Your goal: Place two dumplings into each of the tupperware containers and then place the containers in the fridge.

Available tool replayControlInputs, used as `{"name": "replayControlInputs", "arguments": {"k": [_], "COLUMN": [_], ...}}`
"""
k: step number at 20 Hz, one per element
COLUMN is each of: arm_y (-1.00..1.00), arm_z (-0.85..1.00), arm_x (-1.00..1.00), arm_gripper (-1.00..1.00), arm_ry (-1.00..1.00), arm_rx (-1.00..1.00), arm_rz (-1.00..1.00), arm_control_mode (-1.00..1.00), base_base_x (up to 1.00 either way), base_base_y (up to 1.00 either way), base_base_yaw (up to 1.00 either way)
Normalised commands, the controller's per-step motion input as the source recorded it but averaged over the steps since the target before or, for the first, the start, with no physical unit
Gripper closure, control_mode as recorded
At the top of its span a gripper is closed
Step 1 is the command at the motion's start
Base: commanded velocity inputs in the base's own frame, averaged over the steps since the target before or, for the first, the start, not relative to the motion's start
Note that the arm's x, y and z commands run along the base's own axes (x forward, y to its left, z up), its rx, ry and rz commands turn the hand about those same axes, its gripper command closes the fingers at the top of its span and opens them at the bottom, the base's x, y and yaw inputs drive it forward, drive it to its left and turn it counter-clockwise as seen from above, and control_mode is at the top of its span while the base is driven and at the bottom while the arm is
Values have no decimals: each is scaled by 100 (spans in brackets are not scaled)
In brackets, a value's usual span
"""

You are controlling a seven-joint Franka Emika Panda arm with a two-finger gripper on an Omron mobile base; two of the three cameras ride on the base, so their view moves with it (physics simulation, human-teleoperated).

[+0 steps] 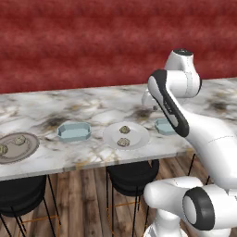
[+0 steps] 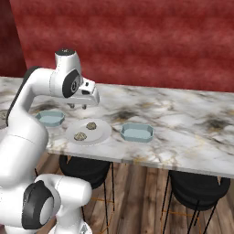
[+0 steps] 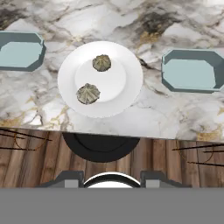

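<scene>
Two tan dumplings (image 3: 101, 63) (image 3: 88, 93) lie on a round white plate (image 3: 127, 89) at the counter's front edge. A light-blue tupperware container (image 3: 19, 51) sits to one side of the plate and a second container (image 3: 192, 70) to the other, both empty. My gripper (image 2: 79, 107) hangs above the counter just in front of the white plate (image 1: 139, 137), pointing down, open and holding nothing. Two more dumplings (image 1: 20, 140) (image 1: 3, 149) rest on a grey-brown plate (image 1: 28, 152) at the far left. The fridge is out of view.
The marble counter (image 2: 183, 132) runs along a red wall. Black stools (image 1: 132, 176) (image 2: 196, 185) stand under its front edge on a wood floor. My arm hides part of the right container (image 1: 163, 125) in the left base view.
</scene>
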Motion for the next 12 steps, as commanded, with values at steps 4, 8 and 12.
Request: {"name": "replayControlInputs", "arguments": {"k": [4, 8, 12], "arm_y": [12, 96, 76], "arm_z": [-19, -64, -74], "arm_x": [-1, 10, 28], "arm_gripper": [-100, -100, -100], "arm_ry": [0, 0, 1], "arm_rx": [0, 0, 2], "arm_rz": [0, 6, 14], "arm_control_mode": [-100, -100, -100], "base_base_x": [0, 0, 0], "base_base_y": [0, 0, 0], "base_base_yaw": [0, 0, 0]}}
